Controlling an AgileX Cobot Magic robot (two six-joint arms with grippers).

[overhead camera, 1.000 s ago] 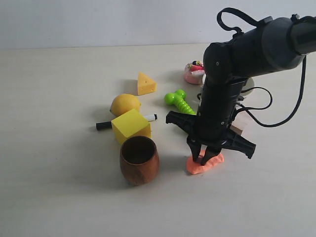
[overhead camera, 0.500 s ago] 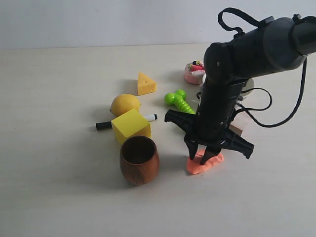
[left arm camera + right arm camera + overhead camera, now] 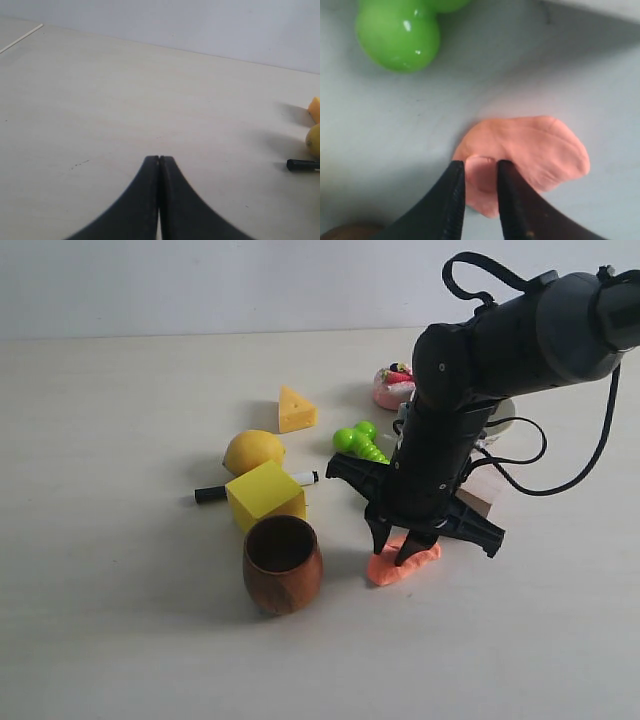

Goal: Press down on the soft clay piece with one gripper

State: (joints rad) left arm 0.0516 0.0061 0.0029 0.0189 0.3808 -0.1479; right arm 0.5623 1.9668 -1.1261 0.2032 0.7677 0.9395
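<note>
Low and just right of centre in the exterior view, the soft clay piece (image 3: pixel 385 573) is lying on the table (image 3: pixel 120 620). My right claw (image 3: pixel 393 552) is pointing straight down, its tips touching the clay and sitting a narrow gap apart. A wooden cup (image 3: pixel 282 565) is standing just left, and a green toy (image 3: pixel 358 443) is lying above. My left claw (image 3: pixel 159 160) is holding its fingers pressed together.

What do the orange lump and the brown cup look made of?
Lump: seemingly soft matte putty; dull salmon surface, creased and dented. Cup: probably varnished wood; dark brown streaky grain, slight sheen.
</note>
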